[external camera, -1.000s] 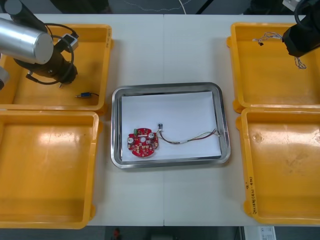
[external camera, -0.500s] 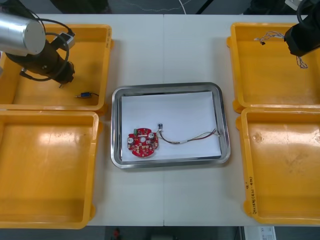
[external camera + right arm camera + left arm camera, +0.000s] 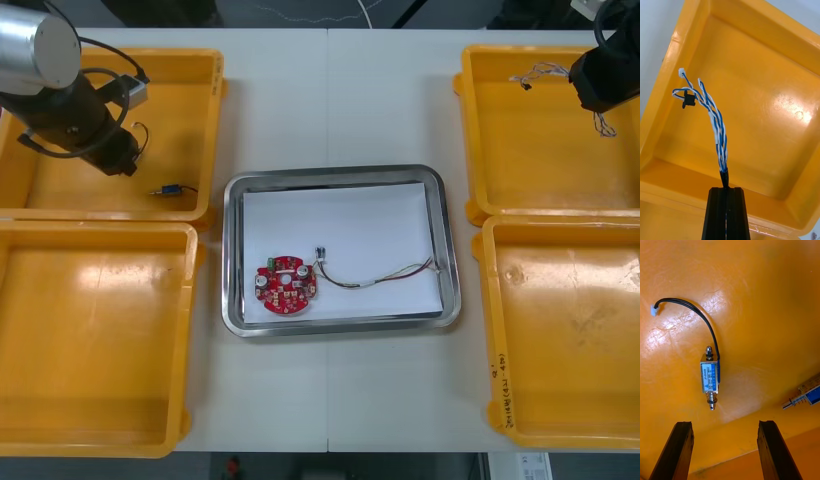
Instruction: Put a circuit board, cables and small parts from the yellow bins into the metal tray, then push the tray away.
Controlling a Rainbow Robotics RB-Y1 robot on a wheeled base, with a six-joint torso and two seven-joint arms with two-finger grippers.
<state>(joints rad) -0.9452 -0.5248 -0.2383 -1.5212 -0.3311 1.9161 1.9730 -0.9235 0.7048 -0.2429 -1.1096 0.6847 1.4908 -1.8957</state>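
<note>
My left gripper (image 3: 124, 162) hangs open over the far left yellow bin (image 3: 180, 110). In the left wrist view its fingers (image 3: 675, 450) stand apart just short of a small metal part (image 3: 710, 377) with a blue label and a black cable. A second small metal part (image 3: 172, 189) lies close by (image 3: 807, 395). My right gripper (image 3: 726, 195) is shut on a twisted blue and white cable (image 3: 717, 123), held above the far right bin (image 3: 520, 150). The metal tray (image 3: 335, 175), white inside, holds a red circuit board (image 3: 285, 285) and a red and yellow cable (image 3: 375, 275).
Two more yellow bins, near left (image 3: 90, 330) and near right (image 3: 560, 330), flank the tray. Bare table lies beyond the tray and in front of it.
My left arm has swung left and back over the far left bin. The right arm with its cable has barely moved.
</note>
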